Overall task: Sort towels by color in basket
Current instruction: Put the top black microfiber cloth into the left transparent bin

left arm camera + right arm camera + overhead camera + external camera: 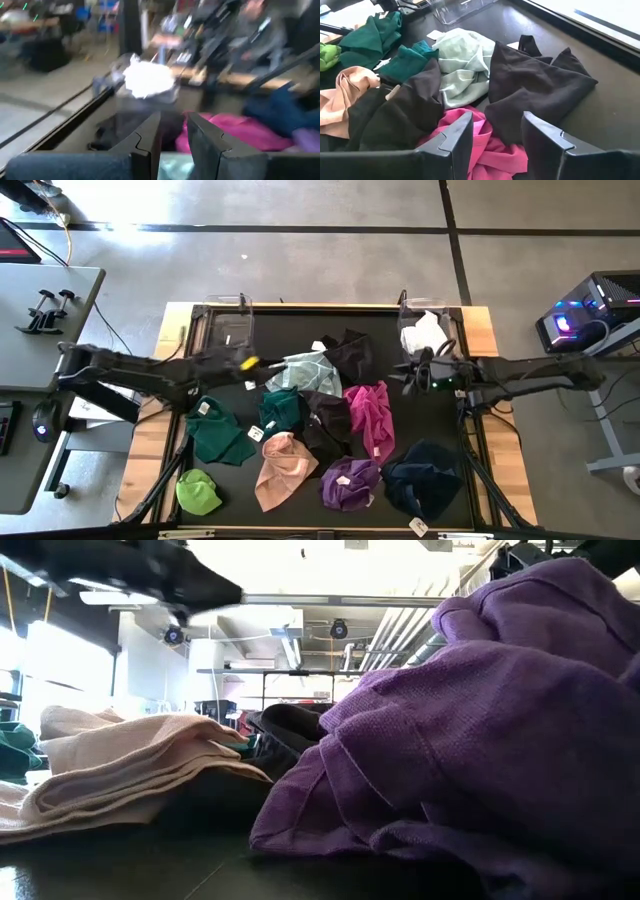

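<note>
Left pincer [250, 364] parted, empty, over the pale mint towel [305, 370]; right pincer [405, 375] wide, empty, beside the magenta towel [371, 415] mid-worktop

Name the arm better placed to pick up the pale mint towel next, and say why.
Left, probably. The left gripper hangs open at the pale mint towel; the right gripper, also open, sits beyond the black towel.

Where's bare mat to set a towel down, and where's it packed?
Free: the right strip of the mat between the magenta towel and the edge, below the right gripper; a smaller patch between the lime towel and peach towel. Packed: the centre, where mint, black and dark green towels overlap under the left gripper.
</note>
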